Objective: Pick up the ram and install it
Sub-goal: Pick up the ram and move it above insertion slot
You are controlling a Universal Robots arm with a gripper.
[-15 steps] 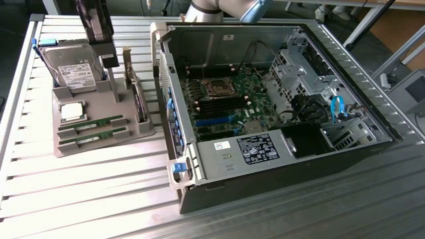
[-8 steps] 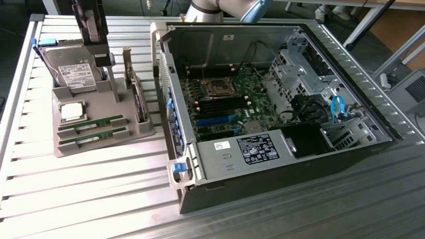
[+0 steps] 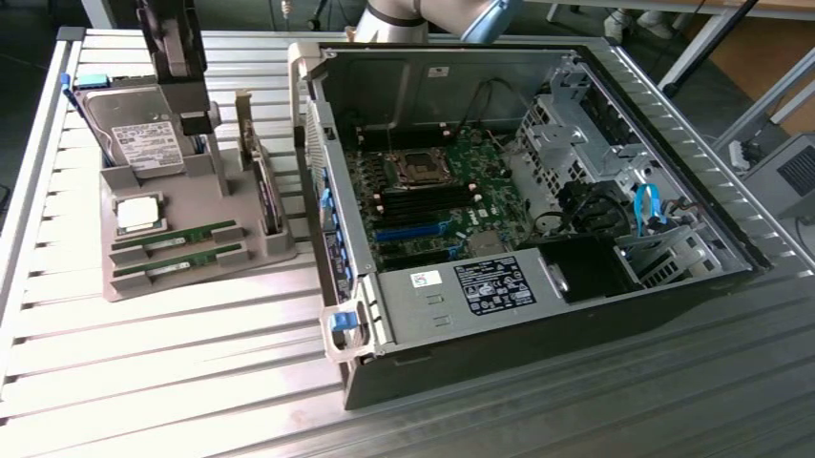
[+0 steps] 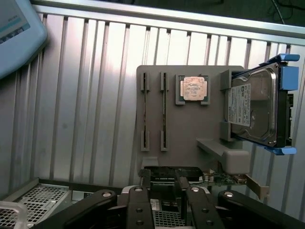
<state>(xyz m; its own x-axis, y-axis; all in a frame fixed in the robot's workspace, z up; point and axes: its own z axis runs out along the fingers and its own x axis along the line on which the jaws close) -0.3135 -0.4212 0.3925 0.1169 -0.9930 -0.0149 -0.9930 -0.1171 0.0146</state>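
Open room above the ram (image 3: 175, 238) along the holder's (image 3: 194, 196) near edge; an upright card (image 3: 261, 186) walls the edge facing the computer case (image 3: 382, 72), a hard drive (image 3: 134, 129) its far corner

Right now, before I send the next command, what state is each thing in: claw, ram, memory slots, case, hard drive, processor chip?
claw: open, holding nothing.
ram sticks: both lying in slots of the tray, not picked up.
memory slots: no stick seated.
computer case: on its side, panel off.
hard drive: standing on edge on the tray.
processor chip: resting in its tray recess.
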